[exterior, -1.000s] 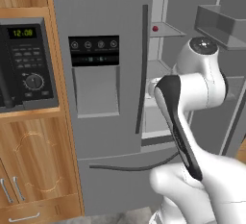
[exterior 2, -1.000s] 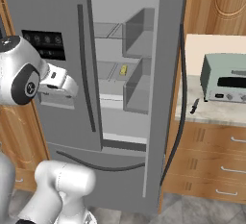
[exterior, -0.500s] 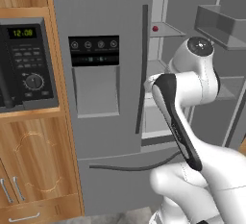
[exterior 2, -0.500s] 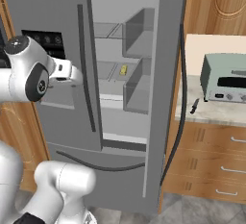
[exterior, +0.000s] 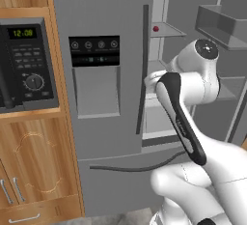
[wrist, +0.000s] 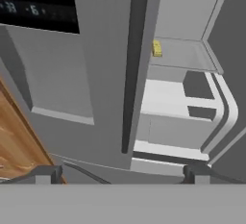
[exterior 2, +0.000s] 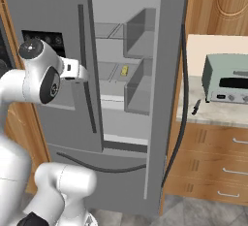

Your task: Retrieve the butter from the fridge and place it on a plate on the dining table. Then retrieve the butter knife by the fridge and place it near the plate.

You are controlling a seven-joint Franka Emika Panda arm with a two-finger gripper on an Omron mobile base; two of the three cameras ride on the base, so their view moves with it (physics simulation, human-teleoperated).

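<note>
The fridge's (exterior 2: 131, 89) right door stands swung wide, so the one butter (exterior 2: 124, 70) stick lies exposed on a middle shelf, ready for reaching. The hand (wrist: 120, 172) hangs empty before the gap, fingers spread apart. One knife (exterior 2: 195, 107) waits on the bench right of the fridge, near one toaster oven (exterior 2: 226, 80).

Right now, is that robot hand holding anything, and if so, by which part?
Nothing is held. The hand is open, its fingertips wide apart with only air between them, facing the fridge. The butter lies untouched on a shelf inside.
</note>
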